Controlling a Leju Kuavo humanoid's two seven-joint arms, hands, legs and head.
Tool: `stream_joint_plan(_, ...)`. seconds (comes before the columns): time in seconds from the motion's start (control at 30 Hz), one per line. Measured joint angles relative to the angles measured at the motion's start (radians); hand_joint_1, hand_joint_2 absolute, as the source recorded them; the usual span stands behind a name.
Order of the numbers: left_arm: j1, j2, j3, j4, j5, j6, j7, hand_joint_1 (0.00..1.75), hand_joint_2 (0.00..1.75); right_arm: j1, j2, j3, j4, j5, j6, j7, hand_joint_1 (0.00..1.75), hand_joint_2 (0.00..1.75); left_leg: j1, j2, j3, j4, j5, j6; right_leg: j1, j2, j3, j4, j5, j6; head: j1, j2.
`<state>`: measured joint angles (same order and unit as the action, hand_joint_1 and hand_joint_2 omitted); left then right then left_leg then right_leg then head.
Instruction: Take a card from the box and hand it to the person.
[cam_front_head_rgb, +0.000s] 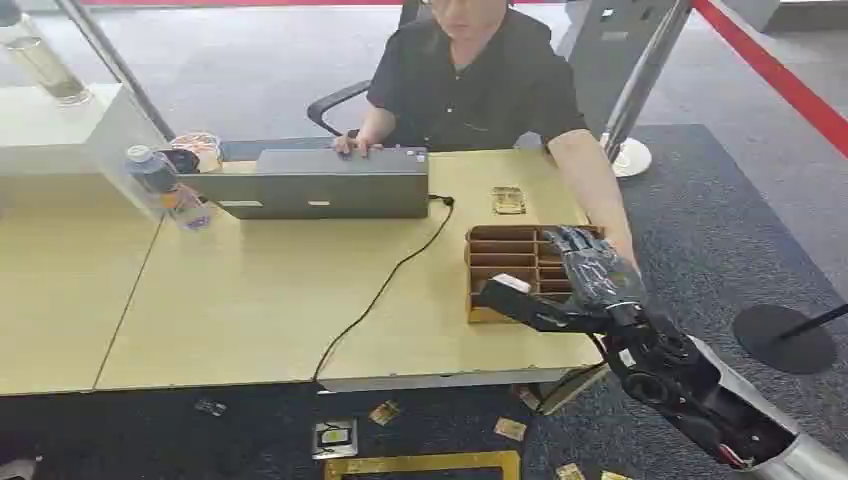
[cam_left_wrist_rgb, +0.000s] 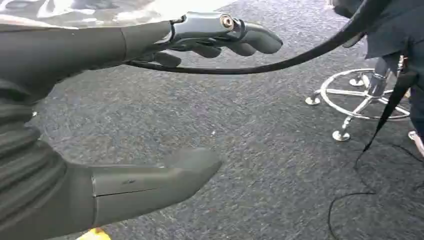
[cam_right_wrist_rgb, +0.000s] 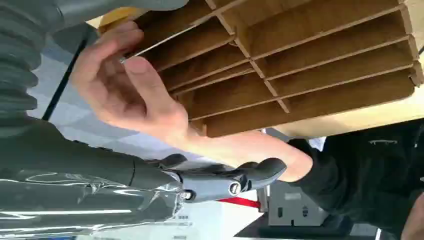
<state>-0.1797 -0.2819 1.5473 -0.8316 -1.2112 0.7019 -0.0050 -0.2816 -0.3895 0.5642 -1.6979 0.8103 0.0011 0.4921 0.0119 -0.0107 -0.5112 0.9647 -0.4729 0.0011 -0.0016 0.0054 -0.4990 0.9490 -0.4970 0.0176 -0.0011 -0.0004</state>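
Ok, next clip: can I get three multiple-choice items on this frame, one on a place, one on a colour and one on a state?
1. Where does the brown cardboard box with compartments stand?
A. On the grey carpet under the desk
B. At the right end of the light wooden table
C. On top of the closed laptop

2. What colour is the seated person's shirt?
A. Black
B. White
C. Red

3. What is the robot's left hand doing?
A. Gripping a card
B. Pressing on the laptop
C. Holding nothing, thumb and fingers apart

Answers:
1. B: the head view shows the box on the table, to the right of the grey laptop.
2. A: the shirt is black.
3. C: the left wrist view shows the left hand spread above the grey carpet.
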Motion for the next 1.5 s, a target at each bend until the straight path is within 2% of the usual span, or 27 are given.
stream_joint_plan(0.37, 0.000, 0.016, 0.000, 0.008, 0.020, 0.000, -0.061, 0.00, 1.75, 0.027, 0.000, 0.004, 0.000, 0.046, -0.005, 0.019, 0.00, 1.75, 0.000, 0.000, 0.000, 0.000, 0.000, 0.000, 0.000, 0.000, 0.000, 0.000, 0.000, 0.000, 0.000, 0.000)
stream_joint_plan(0.73, 0.000, 0.037, 0.000, 0.028, 0.025, 0.000, -0.082, 0.00, 1.75, 0.051, 0.000, -0.007, 0.000, 0.070, -0.008, 0.025, 0.00, 1.75, 0.000, 0.000, 0.000, 0.000, 0.000, 0.000, 0.000, 0.000, 0.000, 0.000, 0.000, 0.000, 0.000, 0.000)
stream_joint_plan(1.13, -0.001, 0.059, 0.000, 0.053, 0.023, 0.000, -0.121, 0.00, 1.75, 0.056, 0.000, -0.030, 0.043, 0.088, -0.074, 0.000, 0.00, 1.75, 0.000, 0.000, 0.000, 0.000, 0.000, 0.000, 0.000, 0.000, 0.000, 0.000, 0.000, 0.000, 0.000, 0.000)
stream_joint_plan(1.5, -0.001, 0.074, 0.000, 0.074, 0.019, 0.000, -0.133, 0.00, 1.75, 0.052, 0.000, -0.043, 0.096, 0.093, -0.083, -0.002, 0.00, 1.75, 0.000, 0.000, 0.000, 0.000, 0.000, 0.000, 0.000, 0.000, 0.000, 0.000, 0.000, 0.000, 0.001, 0.000)
